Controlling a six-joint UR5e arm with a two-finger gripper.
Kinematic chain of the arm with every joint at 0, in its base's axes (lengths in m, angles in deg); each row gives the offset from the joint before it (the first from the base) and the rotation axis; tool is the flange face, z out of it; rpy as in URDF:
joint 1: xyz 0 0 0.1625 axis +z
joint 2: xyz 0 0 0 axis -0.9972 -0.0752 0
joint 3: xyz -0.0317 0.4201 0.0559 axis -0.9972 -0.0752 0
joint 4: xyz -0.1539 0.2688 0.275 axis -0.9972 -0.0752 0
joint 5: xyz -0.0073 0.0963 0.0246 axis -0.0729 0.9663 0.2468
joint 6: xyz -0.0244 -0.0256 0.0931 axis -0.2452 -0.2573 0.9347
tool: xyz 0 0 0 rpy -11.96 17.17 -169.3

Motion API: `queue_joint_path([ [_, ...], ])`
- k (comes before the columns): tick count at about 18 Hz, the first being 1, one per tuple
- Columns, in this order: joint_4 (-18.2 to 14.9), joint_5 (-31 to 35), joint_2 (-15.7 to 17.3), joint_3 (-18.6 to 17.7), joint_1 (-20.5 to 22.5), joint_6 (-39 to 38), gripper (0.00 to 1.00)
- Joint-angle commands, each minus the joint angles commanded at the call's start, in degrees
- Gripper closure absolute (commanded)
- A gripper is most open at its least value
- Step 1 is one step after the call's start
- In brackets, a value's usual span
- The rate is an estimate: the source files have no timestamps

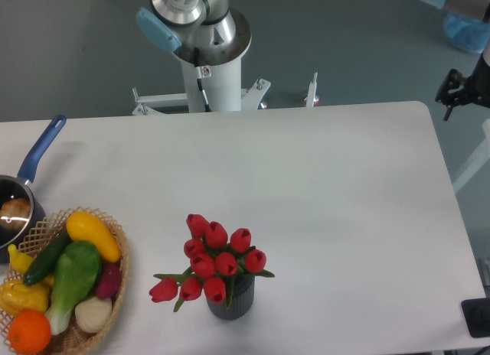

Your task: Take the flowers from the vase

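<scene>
- The bunch of red tulip flowers with green stems [216, 259] stands in the small dark grey ribbed vase [232, 303], near the front edge of the white bench [329, 187].
- The round wicker basket of yellow, green and orange vegetables [116, 282] sits to the left.
- The blue-handled metal saucepan [21, 198] is behind the basket.
- The robot arm's white base [214, 72] shows at the back, and the dark jaws are partly in sight at the right edge.

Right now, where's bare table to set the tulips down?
Free: the whole stretch right of the vase and flowers, and the far strip toward the arm's base. Crowded: near-left corner, wicker basket and saucepan.
</scene>
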Motion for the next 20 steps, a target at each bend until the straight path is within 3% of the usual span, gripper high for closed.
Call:
queue_joint_path([
  [5, 0.79, 0.0, 1.75, -3.86, -0.44, 0.61, 0.0],
  [8, 5.61, -0.09, 4.73, -8.6, -3.07, -0.09, 0.0],
  [11, 6.15, -0.18, 4.84, -8.0, -6.75, -1.49, 0.0],
  [13, 9.73, 0.09, 4.4, -8.16, -9.83, -2.2, 0.0],
  [15, 13.26, -0.26, 4.22, -8.61, -10.28, -2.02, 0.0],
  [18, 13.71, -5.26, 4.22, -9.05, -10.46, -3.25, 0.0],
  [20, 14.67, -5.19, 5.27, -10.45, -10.9, -3.34, 0.0],
])
